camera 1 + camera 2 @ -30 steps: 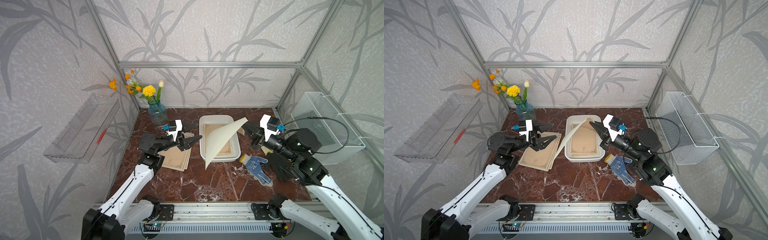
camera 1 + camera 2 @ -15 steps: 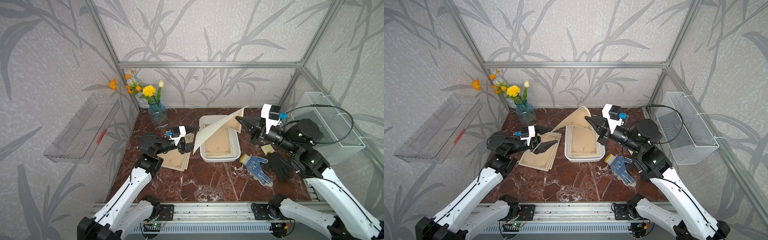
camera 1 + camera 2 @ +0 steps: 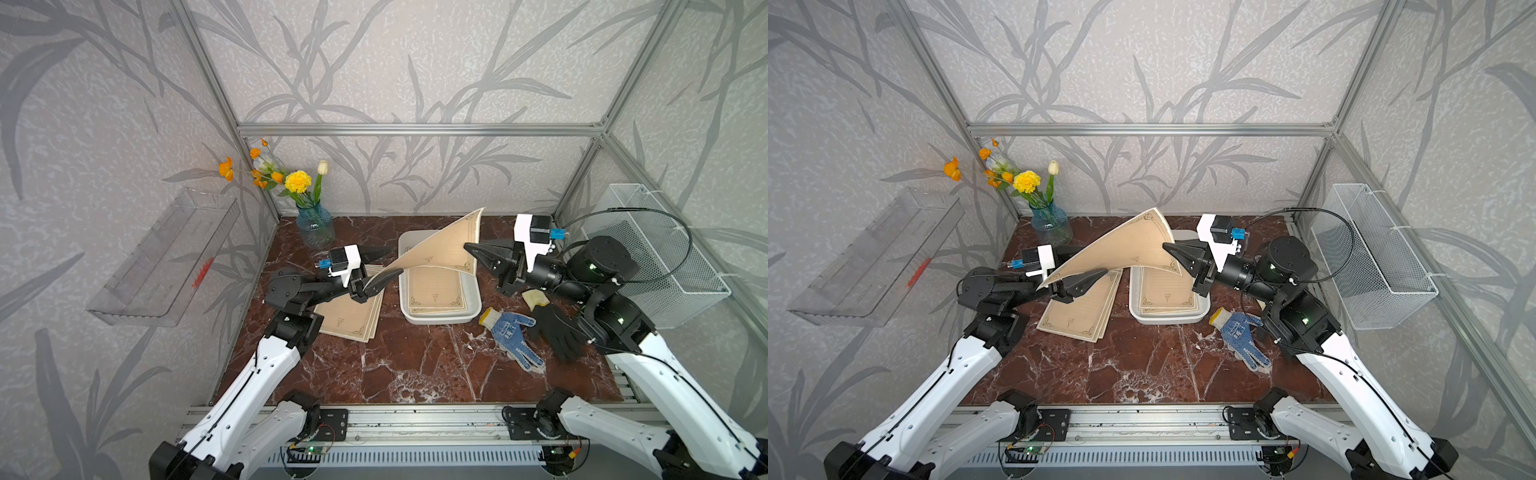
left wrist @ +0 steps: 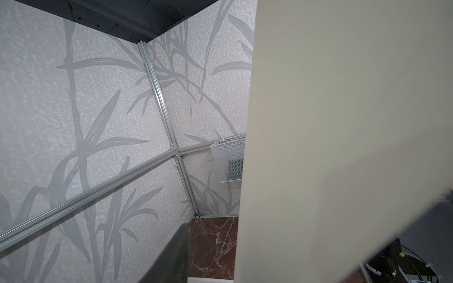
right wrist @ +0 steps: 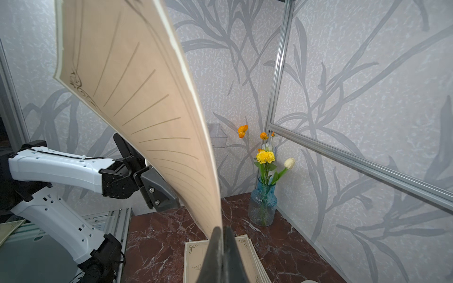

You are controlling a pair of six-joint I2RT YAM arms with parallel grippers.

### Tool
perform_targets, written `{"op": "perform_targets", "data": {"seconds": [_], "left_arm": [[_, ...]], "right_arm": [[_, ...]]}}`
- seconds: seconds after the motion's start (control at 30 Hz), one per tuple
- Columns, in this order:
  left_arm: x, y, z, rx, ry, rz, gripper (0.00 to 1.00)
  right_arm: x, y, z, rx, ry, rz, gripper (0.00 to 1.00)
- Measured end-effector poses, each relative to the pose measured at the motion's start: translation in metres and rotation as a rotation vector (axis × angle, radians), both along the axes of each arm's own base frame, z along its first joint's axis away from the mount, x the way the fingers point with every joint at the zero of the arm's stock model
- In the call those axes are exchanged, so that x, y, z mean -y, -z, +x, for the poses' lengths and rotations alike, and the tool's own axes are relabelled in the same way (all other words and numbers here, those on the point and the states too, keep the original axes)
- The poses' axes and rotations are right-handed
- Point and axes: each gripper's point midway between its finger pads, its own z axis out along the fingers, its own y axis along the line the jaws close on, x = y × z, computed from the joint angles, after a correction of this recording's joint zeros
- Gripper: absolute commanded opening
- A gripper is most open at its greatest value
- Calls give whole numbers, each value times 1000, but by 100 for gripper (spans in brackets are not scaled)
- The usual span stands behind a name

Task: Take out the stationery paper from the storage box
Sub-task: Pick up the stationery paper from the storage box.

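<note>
Holding one sheet of stationery paper (image 3: pixel 436 249) in the air above the storage box (image 3: pixel 436 319), my right gripper (image 3: pixel 468 248) is pinched tight on the sheet's edge over the box's right rim; the right wrist view shows the two black fingers (image 5: pixel 215 245) pressed together with the paper rising from between them. The sheet bows across the box toward my left gripper (image 3: pixel 397 260), which hangs just off the box's left side. Its jaws stand apart, one finger above and one below the sheet's far end. I cannot tell whether either finger touches the paper. In the left wrist view the plain back of the sheet (image 4: pixel 343 122) fills most of the right half of the frame. More sheets (image 3: pixel 434 291) lie flat inside the box, and a fanned stack of sheets (image 3: pixel 349 311) rests on the marble table (image 3: pixel 415 365) just left of the box, under the left gripper. To the box's right lie a blue-dotted glove (image 3: pixel 509 332) and, beyond it, a black glove (image 3: pixel 557 332). A blue vase of flowers (image 3: pixel 316 226) stands behind the box, off its back left corner.
</note>
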Motion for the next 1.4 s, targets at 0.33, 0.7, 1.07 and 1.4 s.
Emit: {"op": "perform_targets", "data": {"seconds": [0.33,0.7,1.07,1.4], "left_arm": [[-4,-12,-7,-6,7,-37,10],[-4,-27,-6,-19,7,-30,0],[1,-35,-1,-68,-7,123,0],[-43,11,65,-363,-225,248,0]], "right_arm": [[-6,22,4,-58,-22,-6,0],[2,26,-5,-43,-14,6,36],[8,29,-6,-10,19,-17,58],[9,33,-4,-23,26,-26,58]]}}
